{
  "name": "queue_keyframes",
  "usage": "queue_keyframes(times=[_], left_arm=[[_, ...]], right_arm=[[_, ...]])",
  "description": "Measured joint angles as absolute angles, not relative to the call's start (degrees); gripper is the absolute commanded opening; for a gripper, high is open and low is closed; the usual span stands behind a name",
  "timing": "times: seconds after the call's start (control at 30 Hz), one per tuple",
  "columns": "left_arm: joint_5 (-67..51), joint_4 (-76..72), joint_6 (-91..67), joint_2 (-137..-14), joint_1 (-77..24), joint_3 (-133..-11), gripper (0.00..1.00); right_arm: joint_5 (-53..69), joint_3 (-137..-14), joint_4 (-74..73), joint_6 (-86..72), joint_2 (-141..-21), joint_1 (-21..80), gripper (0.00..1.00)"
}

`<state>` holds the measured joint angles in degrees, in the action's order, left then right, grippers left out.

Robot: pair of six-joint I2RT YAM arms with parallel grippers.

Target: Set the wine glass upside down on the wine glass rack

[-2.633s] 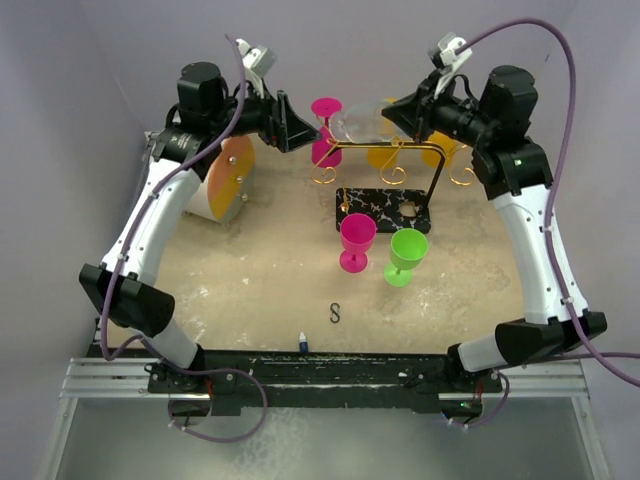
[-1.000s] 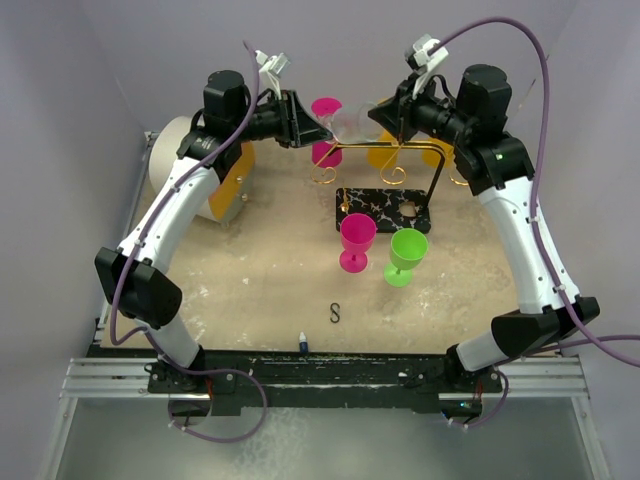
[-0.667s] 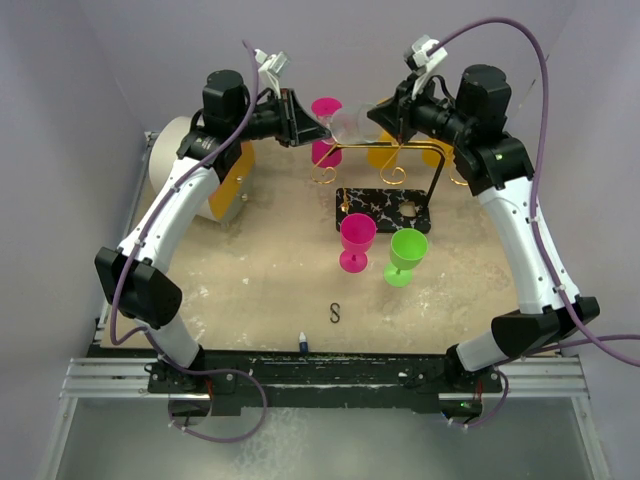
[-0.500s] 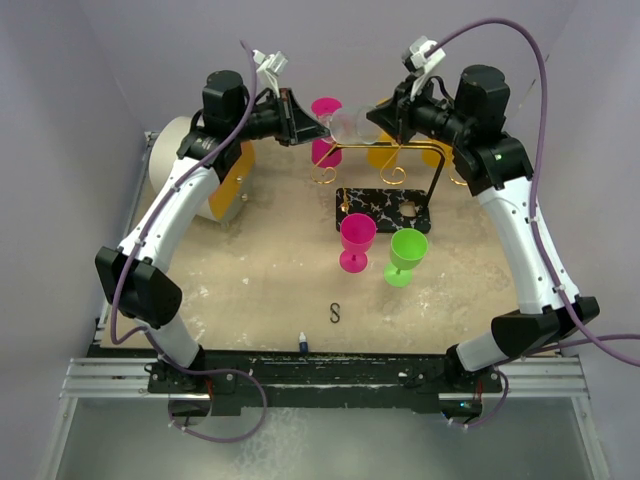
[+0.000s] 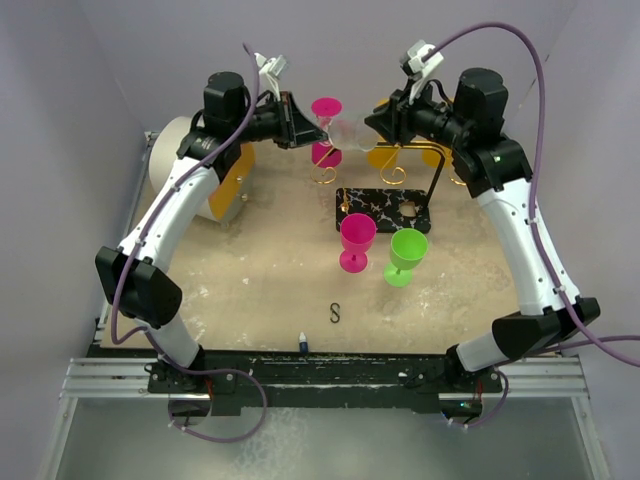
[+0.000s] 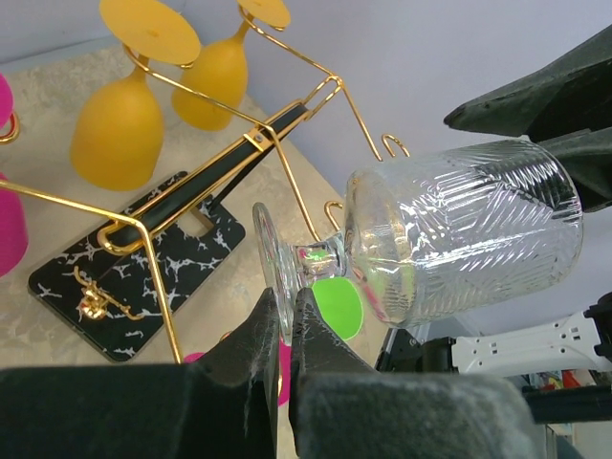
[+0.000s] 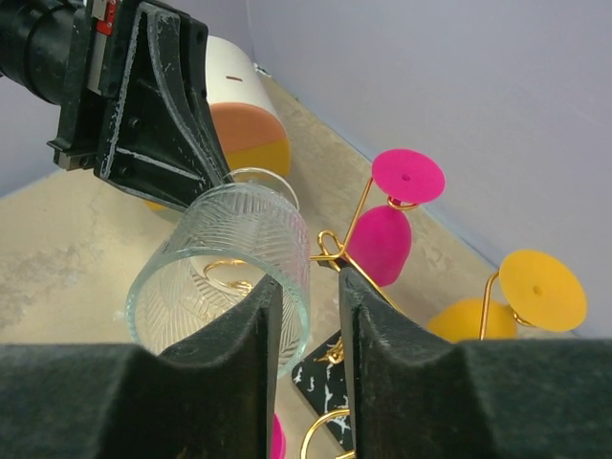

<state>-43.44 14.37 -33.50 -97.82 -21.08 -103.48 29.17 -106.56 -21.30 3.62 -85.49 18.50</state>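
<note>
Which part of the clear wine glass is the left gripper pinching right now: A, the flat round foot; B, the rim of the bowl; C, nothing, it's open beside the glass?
A: in the left wrist view the left gripper is shut on the edge of the flat foot of the clear wine glass, whose bowl points away from it.

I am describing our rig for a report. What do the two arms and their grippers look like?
The left arm and right arm have white shells, black joints and black round motor housings. A purple cable runs along each. The left gripper and right gripper are black, wedge-shaped, with two flat fingers.
</note>
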Motion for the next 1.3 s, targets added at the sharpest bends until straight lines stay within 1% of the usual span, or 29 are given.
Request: queue_keyframes(times=[0.3, 0.33, 0.47, 0.6, 0.8, 1.03, 1.3], left_arm=[[-41.74, 17.72, -32.42, -97.47, -17.45, -103.48, 0.0], [-41.08, 18.28, -31.88, -97.36, -16.97, -103.48, 0.0], [-35.99, 22.48, -26.37, -96.84, -16.12, -104.6, 0.0], [-28.99, 27.11, -18.02, -96.6, -18.13, -107.11, 0.0], [-19.31, 32.32, -6.31, -95.59, -22.28, -110.74, 0.0], [-9.34, 35.92, 8.88, -95.55, -29.47, -115.77, 0.0], [-7.75, 42.78, 26.41, -95.55, -37.01, -120.64, 0.0]], right_arm=[[27.46, -105.62, -21.08, 5.17, -83.35, 18.48, 0.57], [27.22, -105.6, -21.12, 5.43, -82.98, 18.48, 0.61], [26.04, -105.45, -21.28, 7.09, -80.84, 17.8, 0.72], [25.61, -105.38, -22.2, 8.01, -78.39, 15.49, 0.8], [25.15, -105.38, -23.29, 8.14, -76.01, 9.91, 0.83], [24.95, -104.81, -24.14, 8.58, -75.29, 6.81, 0.84], [24.93, -102.76, -24.51, 9.06, -73.73, 4.47, 0.84]])
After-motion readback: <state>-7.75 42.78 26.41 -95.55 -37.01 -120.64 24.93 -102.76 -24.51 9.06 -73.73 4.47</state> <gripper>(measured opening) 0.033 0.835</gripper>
